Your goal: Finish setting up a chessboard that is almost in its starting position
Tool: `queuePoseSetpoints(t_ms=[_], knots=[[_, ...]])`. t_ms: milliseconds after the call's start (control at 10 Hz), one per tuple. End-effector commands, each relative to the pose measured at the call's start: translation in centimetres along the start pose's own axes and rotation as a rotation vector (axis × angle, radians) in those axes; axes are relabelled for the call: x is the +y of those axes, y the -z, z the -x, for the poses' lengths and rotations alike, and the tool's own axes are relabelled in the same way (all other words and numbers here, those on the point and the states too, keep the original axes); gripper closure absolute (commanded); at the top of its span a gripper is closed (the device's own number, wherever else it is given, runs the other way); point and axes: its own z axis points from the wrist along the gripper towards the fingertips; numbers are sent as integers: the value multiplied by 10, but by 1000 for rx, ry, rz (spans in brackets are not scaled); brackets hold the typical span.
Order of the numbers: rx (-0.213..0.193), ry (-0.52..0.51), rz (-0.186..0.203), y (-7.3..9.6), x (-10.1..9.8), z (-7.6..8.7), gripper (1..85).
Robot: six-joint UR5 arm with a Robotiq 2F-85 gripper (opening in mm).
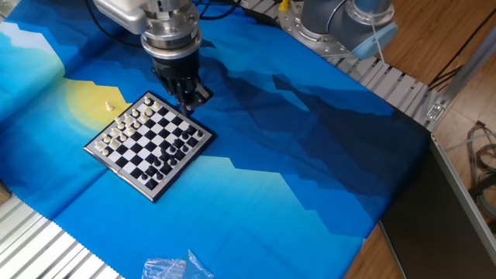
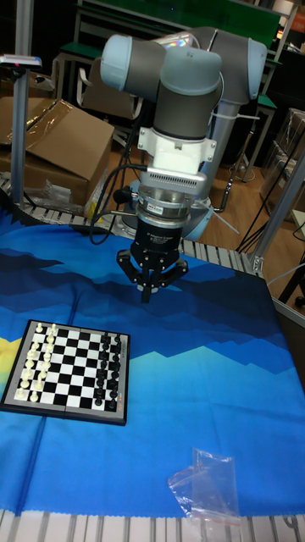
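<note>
The chessboard (image 1: 148,144) lies flat on the blue printed cloth (image 1: 294,178), one board only, its cream pieces along one edge and its black pieces along the opposite edge; they are too small to count. Nearer than the board, by the cloth's front edge, lies one crumpled clear plastic bag (image 2: 206,489). Just off the board's cream side, on the yellow patch of the cloth, stands one stray cream piece (image 1: 108,106), apart from the rim. Beyond the board's far corner hangs the single gripper (image 2: 149,295), pointing straight down, fingertips drawn close together; whether they pinch a piece I cannot tell. In the fixed view, the stray piece lies leftward of the jaws, near the board's far-left edge.
</note>
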Motion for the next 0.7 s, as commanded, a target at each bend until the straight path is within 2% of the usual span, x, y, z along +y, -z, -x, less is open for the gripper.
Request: queuePoseSetpoints(t_ms=[0,200,300,400,600], knots=[[-15,-64,-41,2,-11,4,847],[-17,27,-11,0,-7,6,847],[-17,60,-5,-8,-30,12,847],[-15,94,-30,-15,-59,18,847],[-10,120,-64,-25,-105,20,847]])
